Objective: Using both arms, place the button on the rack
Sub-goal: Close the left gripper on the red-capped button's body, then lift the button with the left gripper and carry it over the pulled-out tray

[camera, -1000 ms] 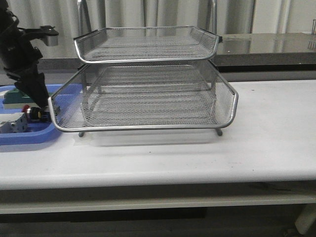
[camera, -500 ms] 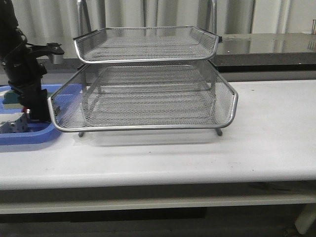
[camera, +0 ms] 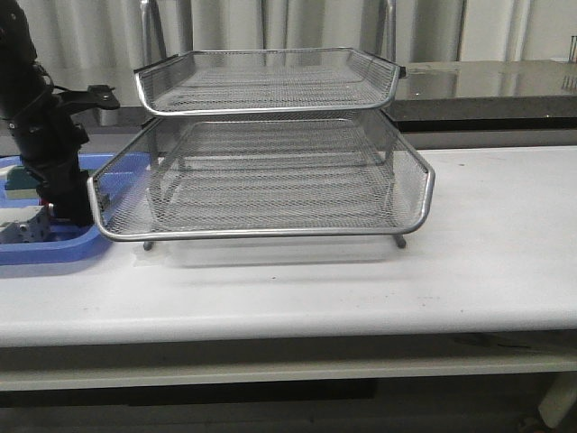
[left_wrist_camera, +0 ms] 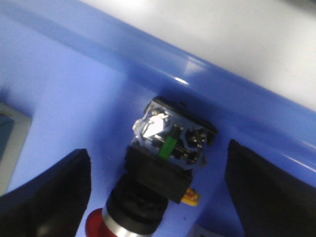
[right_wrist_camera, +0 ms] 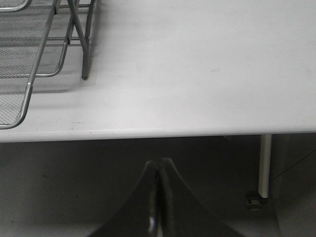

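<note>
The button (left_wrist_camera: 157,170) lies in the blue tray (left_wrist_camera: 148,59), with its red head, black body and a rear block with green and yellow tabs. My left gripper (left_wrist_camera: 158,197) is open and low over it, with one finger (left_wrist_camera: 44,197) on each side and apart from it. In the front view the left gripper (camera: 65,209) reaches down into the tray and hides the button. The silver wire rack (camera: 270,171) stands at the table's middle, to the right of the tray. My right gripper (right_wrist_camera: 157,197) is shut and empty, high above the table, out of the front view.
A grey-white block (camera: 25,227) and a greenish block (camera: 16,183) lie in the blue tray (camera: 54,248) beside the left arm. The rack's lower corner (right_wrist_camera: 29,49) and foot show in the right wrist view. A table leg (right_wrist_camera: 265,163) stands below on the right.
My left arm has swung upright and come down into the blue tray over the button, which now is hidden in the front view. The rack has not moved.
</note>
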{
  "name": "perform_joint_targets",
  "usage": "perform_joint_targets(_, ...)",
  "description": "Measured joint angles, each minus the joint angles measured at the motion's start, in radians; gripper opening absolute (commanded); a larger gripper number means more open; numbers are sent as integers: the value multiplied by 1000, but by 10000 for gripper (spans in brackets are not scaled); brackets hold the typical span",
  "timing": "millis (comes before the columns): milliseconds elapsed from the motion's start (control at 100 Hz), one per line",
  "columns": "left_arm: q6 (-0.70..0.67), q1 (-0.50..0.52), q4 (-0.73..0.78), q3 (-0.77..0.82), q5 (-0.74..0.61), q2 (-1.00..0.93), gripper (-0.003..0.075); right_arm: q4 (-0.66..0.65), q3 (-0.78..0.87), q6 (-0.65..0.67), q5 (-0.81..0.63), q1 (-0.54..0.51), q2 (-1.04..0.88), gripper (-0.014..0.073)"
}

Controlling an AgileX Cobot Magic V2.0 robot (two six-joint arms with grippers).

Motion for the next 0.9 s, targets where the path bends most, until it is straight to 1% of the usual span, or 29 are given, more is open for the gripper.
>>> perform_joint_targets(430, 1, 0, -2, -11, -12, 25, 546, 0, 0, 0, 0, 0, 0, -71)
perform_joint_targets(530, 1, 0, -7, -14, -6, 30, 528, 0, 0, 0, 0, 0, 0, -71)
perform_joint_targets(640, 1, 0, -11, -14, 1, 31, 455, 0, 0, 0, 0, 0, 0, -71)
perform_joint_targets(790, 1, 0, -13, -14, 14, 32, 299, 0, 0, 0, 0, 0, 0, -71)
perform_joint_targets(900, 1, 0, -15, -15, 11, 33, 202, 0, 0, 0, 0, 0, 0, -71)
